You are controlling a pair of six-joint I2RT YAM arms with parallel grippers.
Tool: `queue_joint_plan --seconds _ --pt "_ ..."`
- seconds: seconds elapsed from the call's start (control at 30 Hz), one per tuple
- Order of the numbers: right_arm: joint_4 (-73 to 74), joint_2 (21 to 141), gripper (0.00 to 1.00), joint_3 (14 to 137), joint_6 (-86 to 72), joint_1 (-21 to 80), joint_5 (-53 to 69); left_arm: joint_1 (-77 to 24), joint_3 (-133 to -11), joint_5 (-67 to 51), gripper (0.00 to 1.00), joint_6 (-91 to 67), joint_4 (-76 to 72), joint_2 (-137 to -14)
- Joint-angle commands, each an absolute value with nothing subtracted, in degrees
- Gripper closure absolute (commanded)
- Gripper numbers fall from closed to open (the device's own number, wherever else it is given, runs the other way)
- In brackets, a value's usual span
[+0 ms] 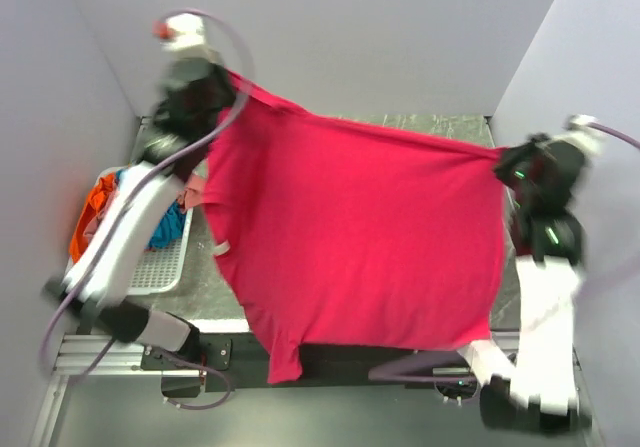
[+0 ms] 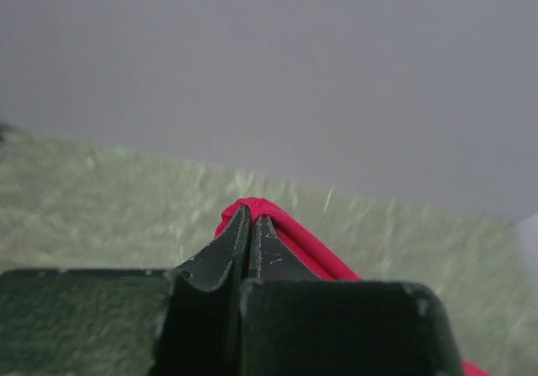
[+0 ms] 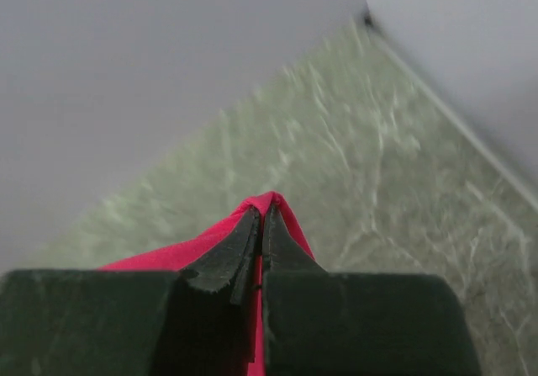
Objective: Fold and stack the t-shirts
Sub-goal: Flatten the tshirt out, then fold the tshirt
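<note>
The magenta-pink t-shirt (image 1: pixel 350 237) hangs spread in the air between both arms, above the table. My left gripper (image 1: pixel 232 79) is shut on its upper left corner; the left wrist view shows the pink hem (image 2: pixel 290 237) pinched at the fingertips (image 2: pixel 250 216). My right gripper (image 1: pixel 502 155) is shut on its upper right corner; the right wrist view shows pink cloth (image 3: pixel 176 254) folded over the closed tips (image 3: pixel 262 216). A sleeve (image 1: pixel 283 352) hangs down at the bottom. Orange (image 1: pixel 92 212), teal-blue (image 1: pixel 165 232) and dusty pink (image 1: pixel 195 189) shirts lie in the basket.
A white slatted basket (image 1: pixel 155 272) stands at the left side of the green marbled table (image 1: pixel 440 125). Grey walls close in the back and both sides. The arm bases and a metal rail (image 1: pixel 100 352) run along the near edge.
</note>
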State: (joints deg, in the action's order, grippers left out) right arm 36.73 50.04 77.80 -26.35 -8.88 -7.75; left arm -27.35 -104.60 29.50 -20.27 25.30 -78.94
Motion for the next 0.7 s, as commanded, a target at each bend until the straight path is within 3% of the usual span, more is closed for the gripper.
queue_joint_plan --seconds 0.0,0.13,0.33,0.43,0.67 --pt "25.80 58.77 1.00 66.23 -26.63 -9.40 -6.86 -23.82 -96.26 16.48 0.99 -21.72 18.40 -87.96" --pt "16.10 78.32 1.00 63.72 -25.40 -10.54 -1.33 -22.07 -97.98 10.03 0.99 -19.25 12.30 -104.70" --pt "16.52 102.61 1.00 75.48 -25.31 -10.46 1.93 -18.73 -114.15 7.30 0.99 -20.91 16.43 -126.10" --pt "16.96 108.35 1.00 79.88 -25.40 -10.46 2.64 -18.11 -118.37 5.98 0.99 -22.23 16.27 -133.31" --pt "17.93 111.18 1.00 83.06 -24.52 -10.46 2.64 -18.02 -115.66 6.68 0.99 -22.94 13.35 -133.15"
